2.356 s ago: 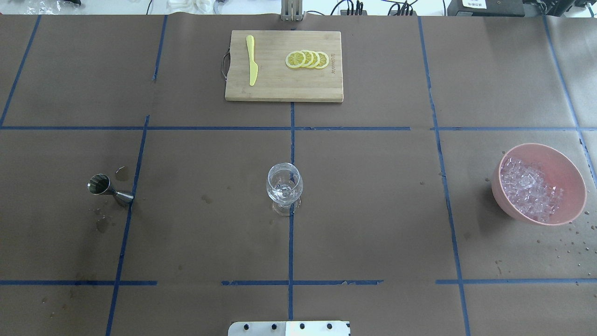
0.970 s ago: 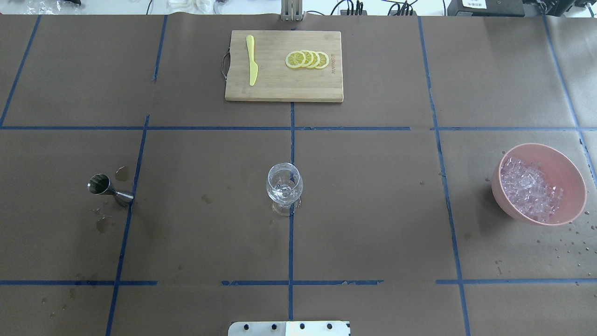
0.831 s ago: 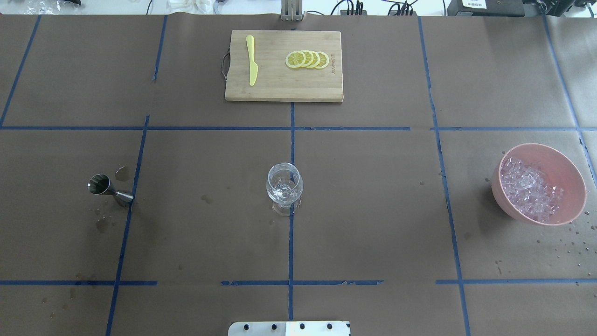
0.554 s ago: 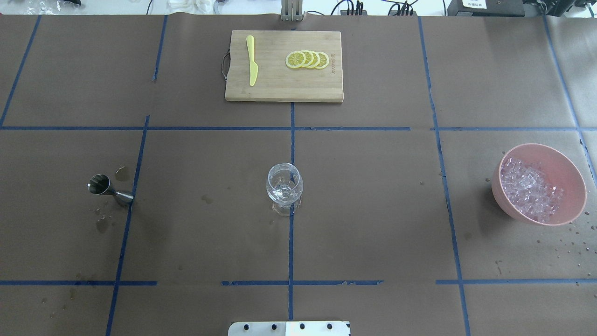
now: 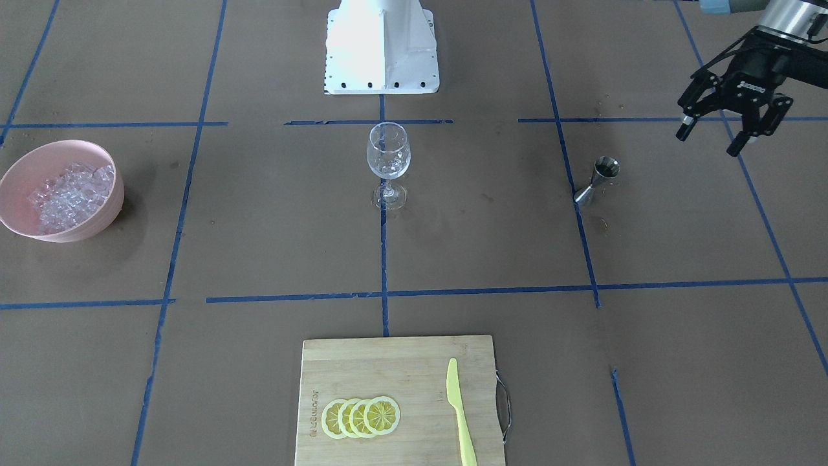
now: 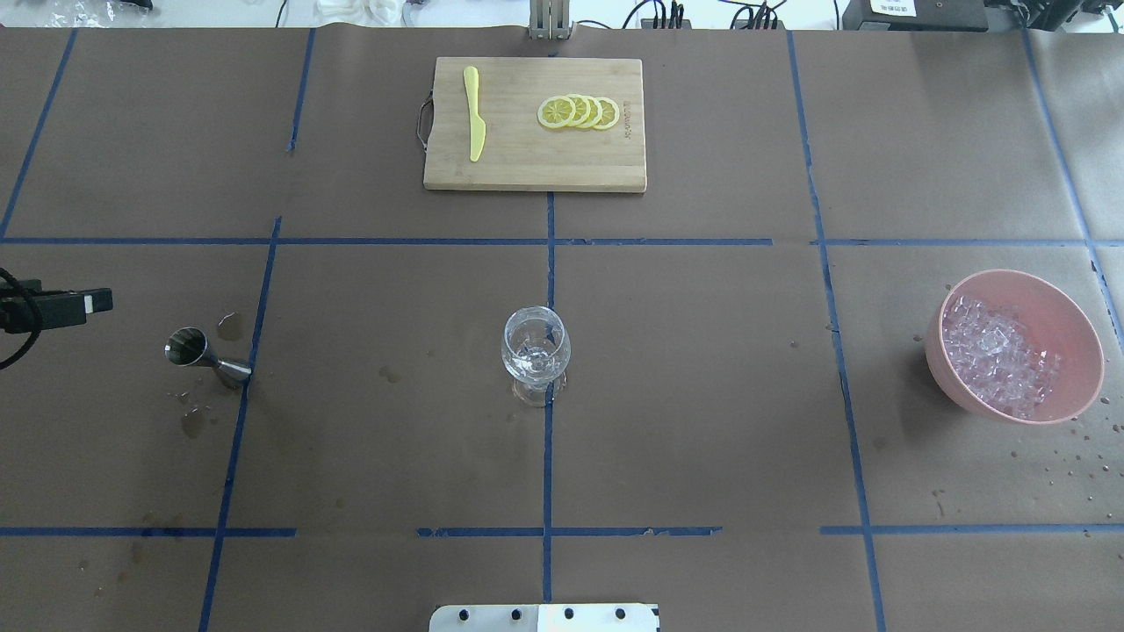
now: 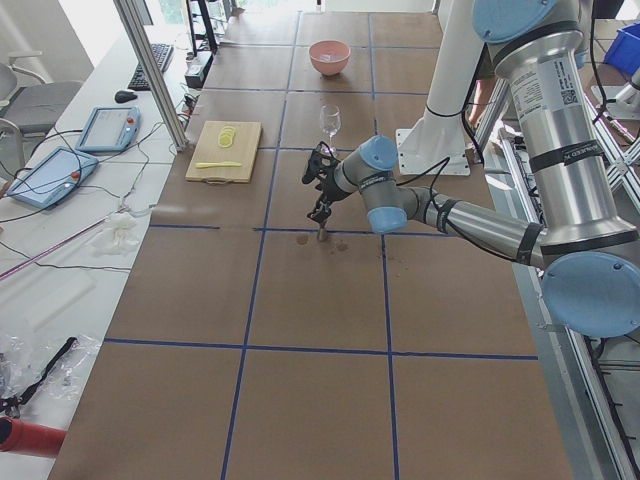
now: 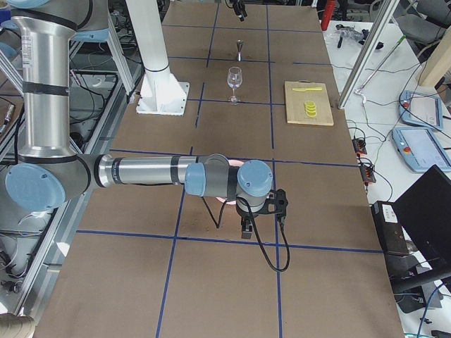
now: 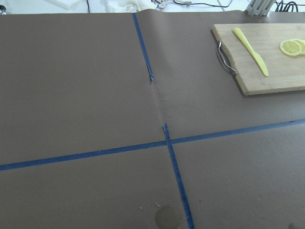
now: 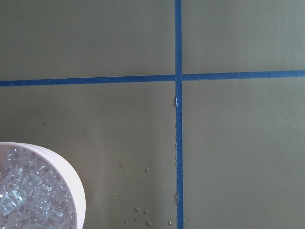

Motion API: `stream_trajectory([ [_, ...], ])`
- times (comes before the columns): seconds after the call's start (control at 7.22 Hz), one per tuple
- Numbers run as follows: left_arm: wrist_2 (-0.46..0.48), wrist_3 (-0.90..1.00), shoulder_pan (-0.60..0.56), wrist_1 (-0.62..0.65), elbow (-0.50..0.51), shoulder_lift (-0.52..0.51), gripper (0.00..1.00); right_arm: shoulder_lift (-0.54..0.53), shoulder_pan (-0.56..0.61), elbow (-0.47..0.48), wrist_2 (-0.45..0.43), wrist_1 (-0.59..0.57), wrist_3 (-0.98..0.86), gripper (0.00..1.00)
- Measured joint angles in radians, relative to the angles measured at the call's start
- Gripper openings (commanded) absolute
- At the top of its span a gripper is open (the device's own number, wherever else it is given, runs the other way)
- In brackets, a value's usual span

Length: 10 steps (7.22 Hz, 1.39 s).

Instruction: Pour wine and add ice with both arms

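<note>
The ice (image 6: pixel 997 355) is a heap of small clear cubes in a pink bowl (image 6: pixel 1071 316) at the table's right; it also shows in the right wrist view (image 10: pixel 24 200). A clear wine glass (image 6: pixel 536 347) stands upright at the centre. A steel jigger (image 6: pixel 206 355) stands at the left. My left gripper (image 5: pixel 706 144) hangs open and empty above the table, outward of the jigger; its end shows at the overhead view's left edge (image 6: pixel 53 307). My right gripper (image 8: pixel 246 224) hovers beside the bowl; it is open.
A wooden cutting board (image 6: pixel 536 167) at the far middle holds a yellow knife (image 6: pixel 474 114) and lemon slices (image 6: pixel 580 111). The white robot base (image 5: pixel 381 45) is at the near edge. Wet spots (image 6: pixel 1054 456) dot the brown paper near the bowl and the jigger.
The end of my left arm has come into the overhead view at the left edge, above the jigger's side. The glass, jigger, bowl and board have not moved.
</note>
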Motion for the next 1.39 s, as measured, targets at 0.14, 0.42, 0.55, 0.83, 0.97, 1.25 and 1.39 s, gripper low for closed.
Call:
stream_trajectory([
  [0.14, 0.081, -0.074, 0.078, 0.001, -0.037, 0.033, 1.00, -0.001, 0.000, 0.000, 0.000, -0.001, 0.000, 1.00],
  [0.42, 0.337, -0.264, 0.293, 0.072, -0.069, 0.070, 1.00, -0.002, 0.000, 0.000, 0.000, -0.001, -0.004, 1.00],
  [0.55, 0.436, -0.342, 0.377, 0.120, -0.079, 0.076, 1.00, -0.002, 0.000, 0.000, 0.000, 0.000, -0.006, 1.00],
  [0.83, 0.555, -0.420, 0.472, 0.175, -0.084, 0.077, 1.00, -0.002, 0.000, 0.000, -0.002, 0.000, -0.010, 1.00],
  [0.97, 0.616, -0.445, 0.521, 0.216, -0.084, 0.075, 1.00, -0.003, 0.000, 0.000, -0.002, 0.000, -0.010, 1.00],
  [1.25, 0.731, -0.503, 0.619, 0.247, -0.082, 0.058, 1.00, -0.004, -0.001, 0.000, -0.003, 0.000, -0.010, 1.00],
  [1.39, 0.811, -0.531, 0.662, 0.251, -0.073, 0.046, 1.00, -0.004, -0.001, 0.000, -0.003, 0.000, -0.009, 1.00],
])
